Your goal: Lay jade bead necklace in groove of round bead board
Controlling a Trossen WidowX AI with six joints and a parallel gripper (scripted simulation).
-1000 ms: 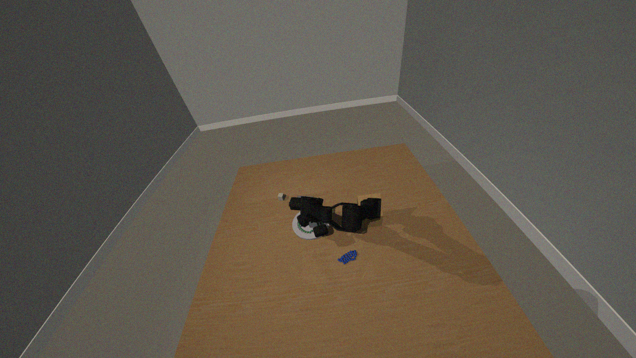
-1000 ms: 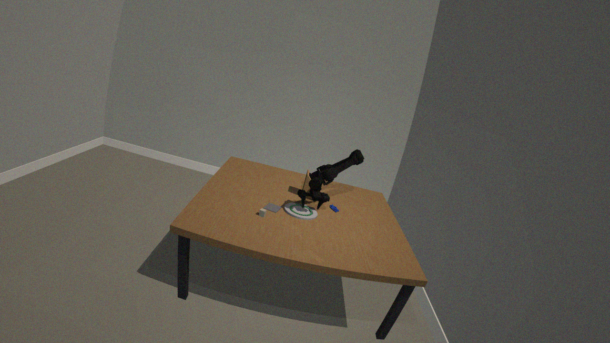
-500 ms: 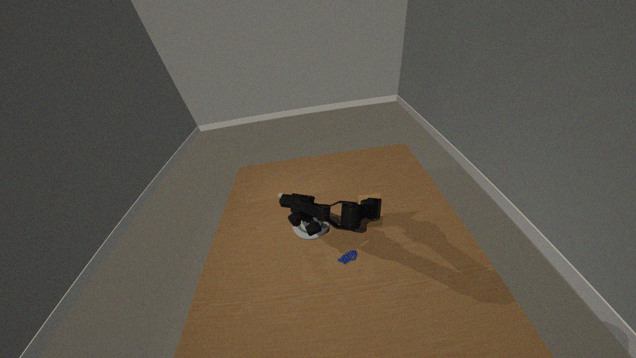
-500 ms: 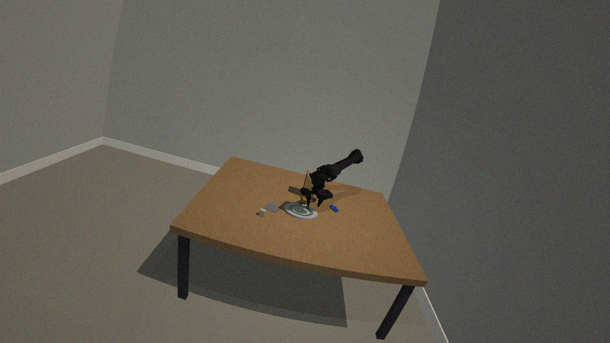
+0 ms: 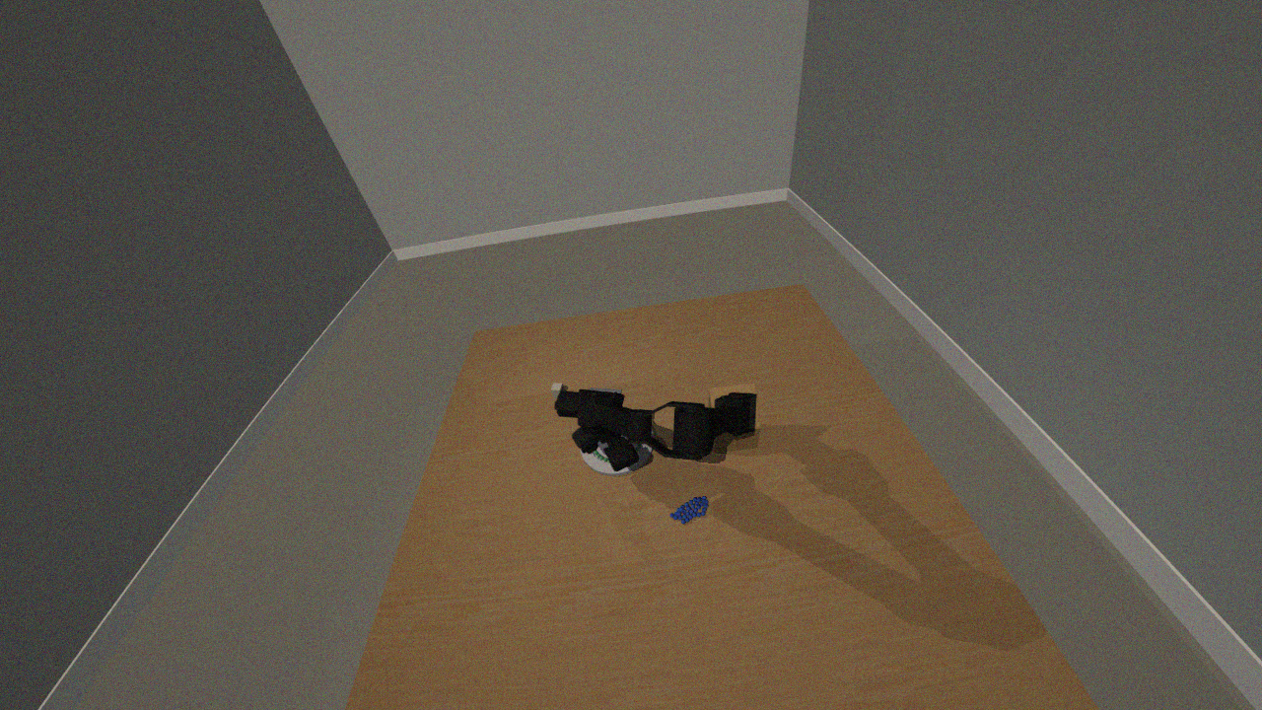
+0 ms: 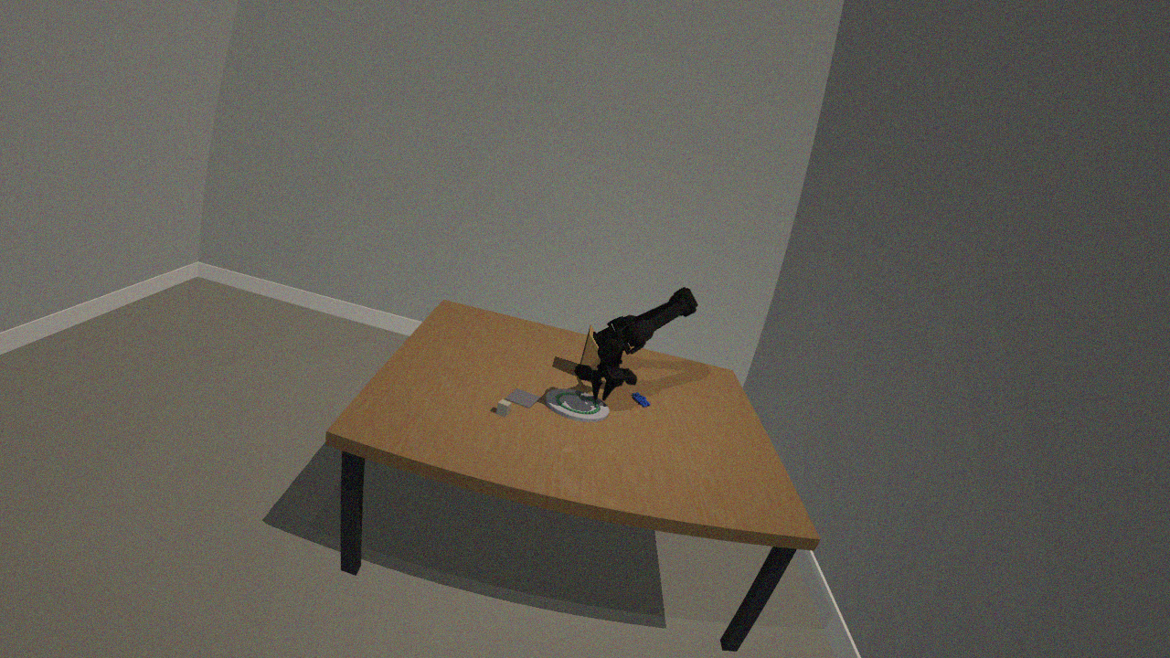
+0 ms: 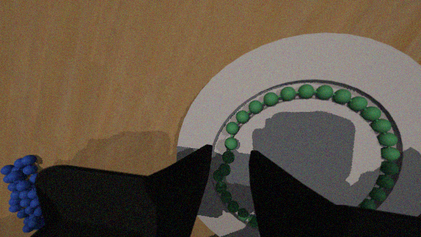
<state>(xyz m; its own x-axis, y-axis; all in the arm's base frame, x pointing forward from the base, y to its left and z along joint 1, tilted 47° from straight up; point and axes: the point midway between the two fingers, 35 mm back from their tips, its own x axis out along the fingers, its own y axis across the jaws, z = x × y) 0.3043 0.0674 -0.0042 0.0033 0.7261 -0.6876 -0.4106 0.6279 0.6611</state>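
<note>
The white round bead board [image 5: 611,470] [image 6: 589,417] [image 7: 312,56] lies on the table. The green jade necklace [image 5: 600,456] [image 6: 585,412] [image 7: 306,91] forms a ring along its groove. In the wrist view the upper and right beads follow the groove. At the left, beside the fingertips, the row kinks a little inward. My gripper [image 6: 600,402] [image 7: 230,154] is low over the board's left part as the wrist view shows it, partly open. Beads show in the gap between its fingers; neither fingertip visibly grips one. The right finger hides the ring's lower part.
A bunch of blue beads [image 5: 690,509] [image 6: 640,399] [image 7: 21,185] lies beside the board, partly behind the left finger in the wrist view. A small pale cube [image 5: 556,387] [image 6: 503,407] and a flat grey square [image 6: 522,397] lie across the board. A tan panel [image 6: 589,347] stands behind.
</note>
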